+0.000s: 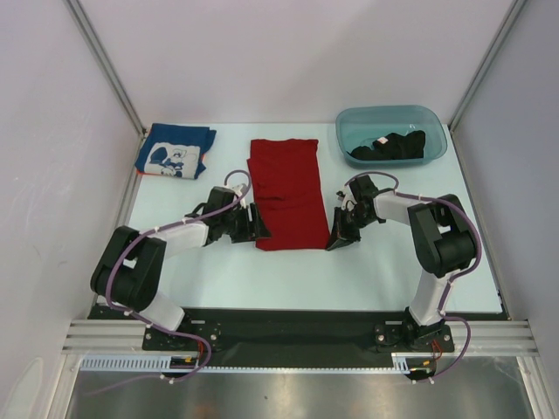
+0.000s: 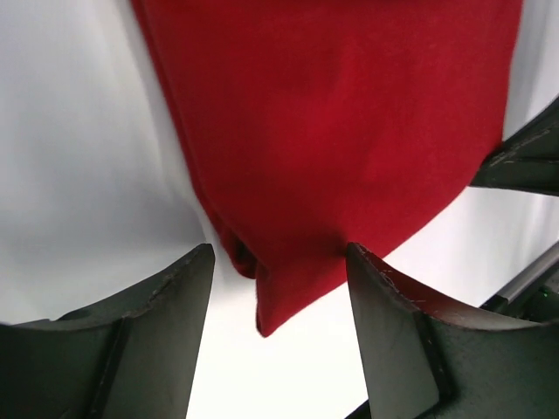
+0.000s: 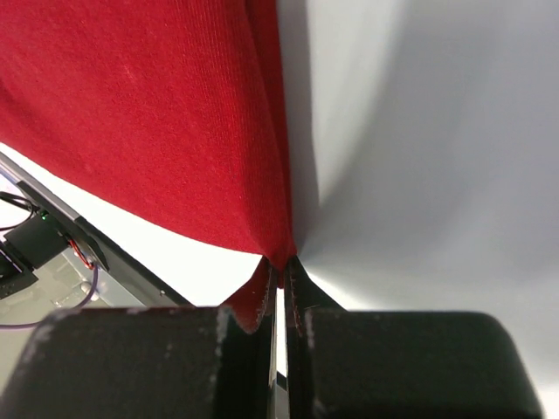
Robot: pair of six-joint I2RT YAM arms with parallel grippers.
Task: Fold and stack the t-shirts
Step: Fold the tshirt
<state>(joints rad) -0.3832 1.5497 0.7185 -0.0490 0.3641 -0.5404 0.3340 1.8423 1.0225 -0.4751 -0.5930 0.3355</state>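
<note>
The red tee [image 1: 286, 188] lies as a long strip in the middle of the tabletop [image 1: 367, 279]. My right claw [image 1: 337, 236] is clenched on its near right corner. My left claw [image 1: 255, 223] stands released, fingers straddling the near left corner. I'd clench the left deep on that corner, then lift both corners level and carry them toward the far hem so the fold lands square.
</note>
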